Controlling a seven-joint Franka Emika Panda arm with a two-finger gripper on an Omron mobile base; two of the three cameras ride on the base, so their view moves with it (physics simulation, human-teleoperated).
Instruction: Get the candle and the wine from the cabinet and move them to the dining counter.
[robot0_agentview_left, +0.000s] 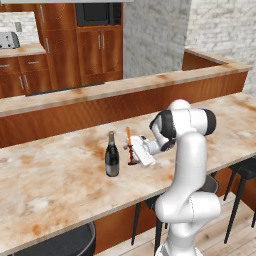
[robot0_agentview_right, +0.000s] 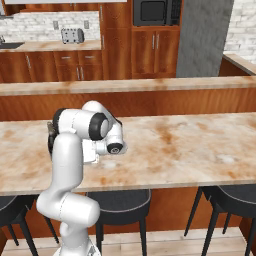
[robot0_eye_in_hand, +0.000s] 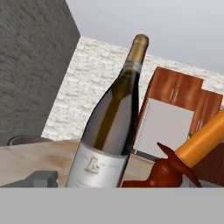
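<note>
The dark glass wine bottle with its pale foil top (robot0_agentview_left: 112, 156) and the thin orange taper candle in a small dark red holder (robot0_agentview_left: 131, 148) stand, the bottle upright and the candle tilted, on the long beige marbled stone tabletop with rusty stains (robot0_agentview_left: 55, 182), just beside each other, bottle to the left. The white arm's pincer (robot0_agentview_left: 136, 150) sits right at the candle; in the left base view its jaws look parted around the holder rather than clamped, though the white hand hides much of them, and the hand view shows bottle (robot0_eye_in_hand: 111, 131) and candle (robot0_eye_in_hand: 197, 144) very close ahead. The risk, as I judge it, lies in pulling away: a finger dragging sideways could tip the slim candle into the bottle, or knock both over. Count: one bottle, one candle, one pincer.
</note>
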